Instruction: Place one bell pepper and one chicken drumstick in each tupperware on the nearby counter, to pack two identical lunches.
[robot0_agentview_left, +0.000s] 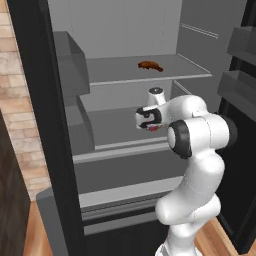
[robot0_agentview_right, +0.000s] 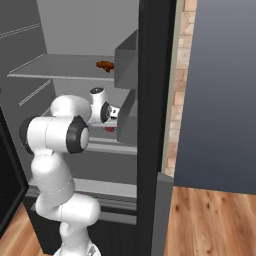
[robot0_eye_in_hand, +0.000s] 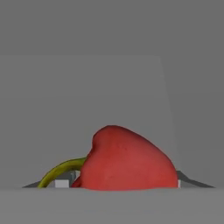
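The arm reaches into an open fridge (robot0_agentview_left: 130, 30) with pale grey inner walls and dark outer edges. The upper shelf (robot0_agentview_left: 120, 70) inside it serves as the landmark here. On that shelf, toward its right half in the left base view, lies a chicken drumstick (robot0_agentview_left: 150, 66), dark reddish-brown and alone. Below the upper shelf is a second grey shelf (robot0_agentview_left: 110, 127), and the hand (robot0_agentview_left: 152, 127) sits just above it, near its front edge. Grey door bins (robot0_agentview_left: 70, 62) hang to the left of the upper shelf in the left base view; further bins show on the other door (robot0_agentview_left: 242, 75) at the right edge. A brick wall (robot0_agentview_left: 15, 100) stands left of the fridge, and a wooden floor (robot0_agentview_right: 210, 220) runs below it.

In the hand view a glossy red bell pepper (robot0_eye_in_hand: 129, 162) lies close up between the fingertips, its curved yellow-green stem (robot0_eye_in_hand: 61, 169) pointing left. The hand looks closed on the pepper, with the fingertips pressed to its sides at the bottom edge. From both base views only a sliver of red peeks out under the hand, the rest being hidden by the wrist and forearm. The pepper's underside is cut off in the hand view, so whether it rests on the lower shelf cannot be told.
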